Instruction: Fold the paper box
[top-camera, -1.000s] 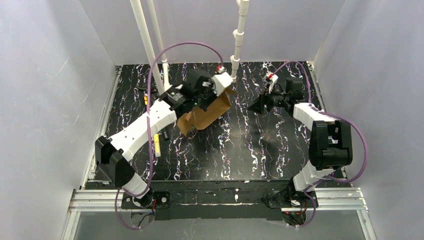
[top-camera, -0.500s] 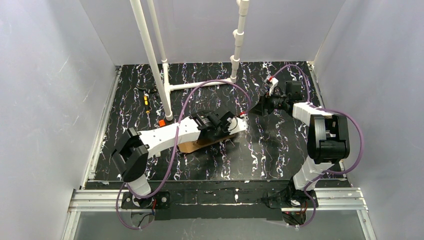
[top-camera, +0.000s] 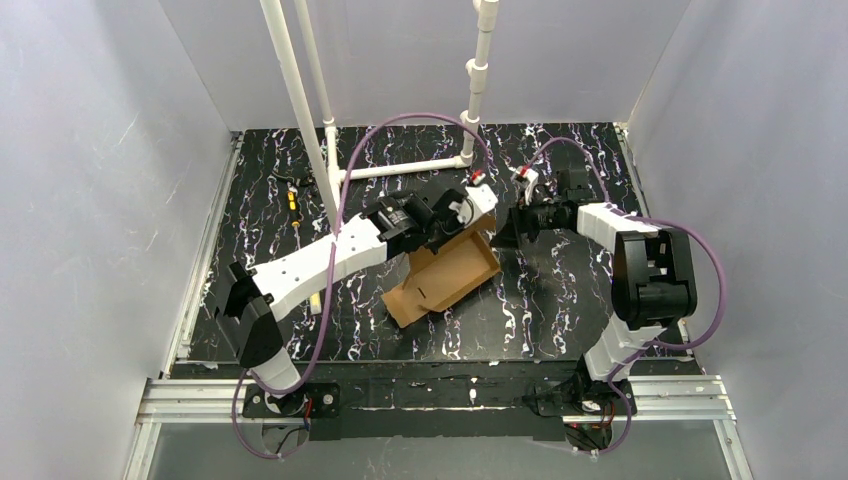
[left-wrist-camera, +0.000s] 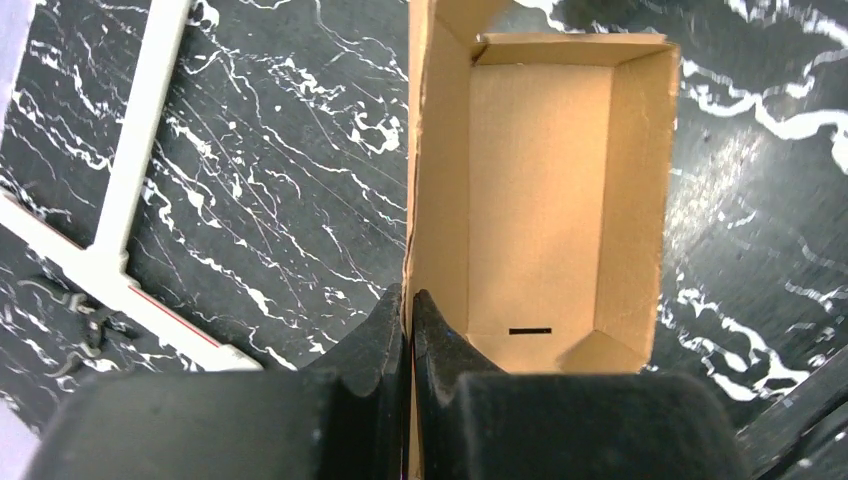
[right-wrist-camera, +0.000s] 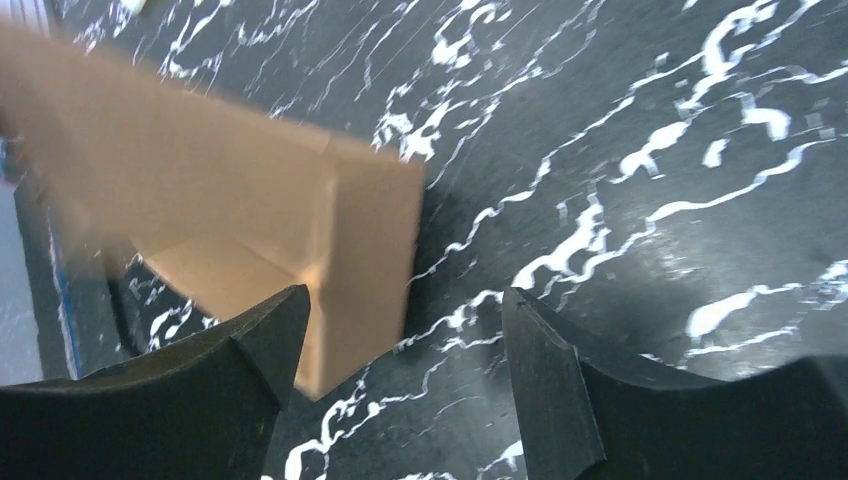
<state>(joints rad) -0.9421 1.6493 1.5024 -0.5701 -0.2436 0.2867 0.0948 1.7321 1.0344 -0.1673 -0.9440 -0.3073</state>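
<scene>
The box lies open-side up near the middle of the worktop. Its long axis runs on a diagonal from the near-left towards the far-right corner. The left claw is clamped on one long side wall, fingers pressed together on the cardboard partway along the box's far-left side. The right claw hangs with fingers apart just beyond the box's far-right end, so the long axis points almost straight at it. From its wrist, the box's corner sits off-centre, in the gap but nearer the left finger. That view is blurred, so contact can't be ruled out. The right arm is the nearer free one; it probably has to shift sideways to straddle the end wall.
</scene>
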